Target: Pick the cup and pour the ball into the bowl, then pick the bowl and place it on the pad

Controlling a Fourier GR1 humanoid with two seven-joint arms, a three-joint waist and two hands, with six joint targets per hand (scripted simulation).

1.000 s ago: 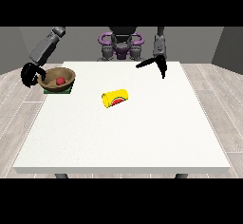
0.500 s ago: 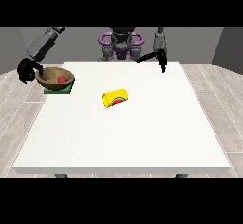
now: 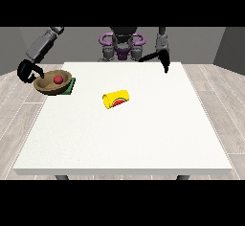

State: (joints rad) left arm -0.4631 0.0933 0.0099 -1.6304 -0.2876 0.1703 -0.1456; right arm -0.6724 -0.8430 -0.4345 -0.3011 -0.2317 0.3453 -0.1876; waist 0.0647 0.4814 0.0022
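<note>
Bowl [image 3: 52, 84] is the landmark in the front view: brown, sitting at the far corner of the white table [image 3: 124, 143] on the view's left side, with a red ball [image 3: 58, 79] lying inside it. A green pad [image 3: 71, 87] shows from under the bowl's edge on the side toward the table's middle, so the bowl rests at least partly on it. The hand at the view's left [image 3: 27, 71] is just beside the bowl's outer rim, its fingers curled in a hook near or on that rim; whether they actually clamp it cannot be told. A yellow cup [image 3: 116, 99] lies on its side nearer the table's middle, well apart from the bowl, its open mouth turned toward the view's left. The hand at the view's right [image 3: 163, 60] hangs over the table's far edge, far from the bowl, fingers spread open, one pointing down and the other out toward the view's left, holding nothing.
</note>
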